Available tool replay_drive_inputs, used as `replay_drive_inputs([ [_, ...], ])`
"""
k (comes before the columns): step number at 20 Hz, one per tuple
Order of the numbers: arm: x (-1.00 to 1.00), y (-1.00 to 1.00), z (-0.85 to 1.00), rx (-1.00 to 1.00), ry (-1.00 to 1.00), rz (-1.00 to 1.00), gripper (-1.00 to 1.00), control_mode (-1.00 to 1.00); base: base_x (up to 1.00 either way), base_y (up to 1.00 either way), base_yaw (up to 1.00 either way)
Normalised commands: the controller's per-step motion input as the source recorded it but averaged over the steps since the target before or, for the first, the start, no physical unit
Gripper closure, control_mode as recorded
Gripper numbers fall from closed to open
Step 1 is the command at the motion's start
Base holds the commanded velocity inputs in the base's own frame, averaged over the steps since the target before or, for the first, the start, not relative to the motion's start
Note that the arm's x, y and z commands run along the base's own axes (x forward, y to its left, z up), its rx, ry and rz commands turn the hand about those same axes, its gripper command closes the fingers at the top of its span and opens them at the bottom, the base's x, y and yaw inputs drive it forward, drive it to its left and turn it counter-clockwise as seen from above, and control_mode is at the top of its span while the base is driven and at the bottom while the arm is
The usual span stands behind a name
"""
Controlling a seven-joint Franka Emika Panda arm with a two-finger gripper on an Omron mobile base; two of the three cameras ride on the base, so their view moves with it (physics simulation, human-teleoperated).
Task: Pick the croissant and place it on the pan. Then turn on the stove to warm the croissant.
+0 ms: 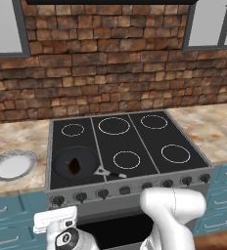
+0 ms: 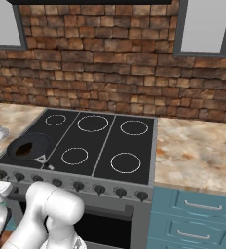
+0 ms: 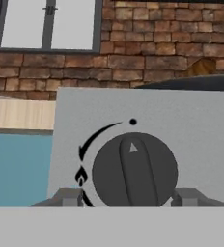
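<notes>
Dark knob [image 3: 134,169] between gripper [image 3: 131,197] fingertips — croissant [image 1: 75,166] sits in pan [image 1: 61,168].

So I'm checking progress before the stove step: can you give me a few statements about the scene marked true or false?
1. The croissant lies in the pan. True.
2. The pan sits on the stove's back right burner. False: it is on the front left burner.
3. The plate rests on the counter left of the stove. True.
4. The gripper is shut on the pan handle. False: its fingertips flank a stove knob, jaws apart.
5. The knob's pointer points at the flame symbol. False: it points toward the dot above.
</notes>
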Motion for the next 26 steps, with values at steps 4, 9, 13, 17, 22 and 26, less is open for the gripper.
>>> replay_drive_inputs([
  [4,-0.03,0.02,0.27,0.07,-0.31,-0.11,1.0,-1.0,0.0,0.0,0.0],
  [9,-0.22,0.08,0.47,0.03,-0.4,-0.1,1.0,-1.0,0.0,0.0,0.0],
  [13,-0.32,0.33,0.73,0.0,-0.58,-0.01,1.0,-1.0,0.0,0.0,0.0],
  [17,-0.31,0.25,0.9,0.0,-0.63,-0.02,1.0,-1.0,0.0,0.0,0.0],
  [22,-0.33,0.27,0.99,0.0,-0.67,-0.03,1.0,-1.0,0.0,0.0,0.0],
  [26,-0.39,0.22,0.7,0.0,-0.62,-0.02,1.0,-1.0,0.0,0.0,0.0],
])
